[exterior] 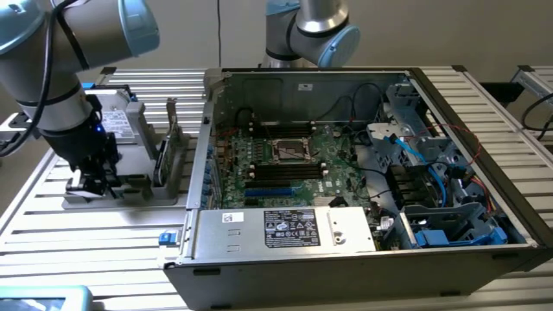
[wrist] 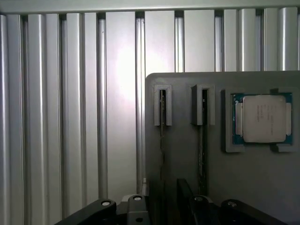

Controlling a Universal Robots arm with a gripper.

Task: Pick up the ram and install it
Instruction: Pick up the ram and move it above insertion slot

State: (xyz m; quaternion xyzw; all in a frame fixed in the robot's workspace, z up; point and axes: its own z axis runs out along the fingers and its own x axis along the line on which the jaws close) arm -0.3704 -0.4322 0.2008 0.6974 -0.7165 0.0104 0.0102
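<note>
A grey robot arm reached down at the exterior view's left. Its gripper hung low over the near end of a grey parts holder on the slatted aluminium desk. The gripper's dark body hid whatever lay beneath it, and its grip was partly open. Just beside it, a tall card stood on edge in the holder. At centre sat an open computer case, its green motherboard showing a square processor socket flanked by black memory slots. A power supply along the case's near side carried a dark label with print too small to read, and a small white sticker sat beside it. A second arm was cut off by the frame above the case. Cables and blue drive bays crowded the exterior view's right. In the wrist view, the ram stood on edge in a narrow slot of the holder, showing as a thin dark strip. A second, fainter strip sat in the neighbouring slot. A square silver processor was seated beside them, its faint lettering illegible.
</note>
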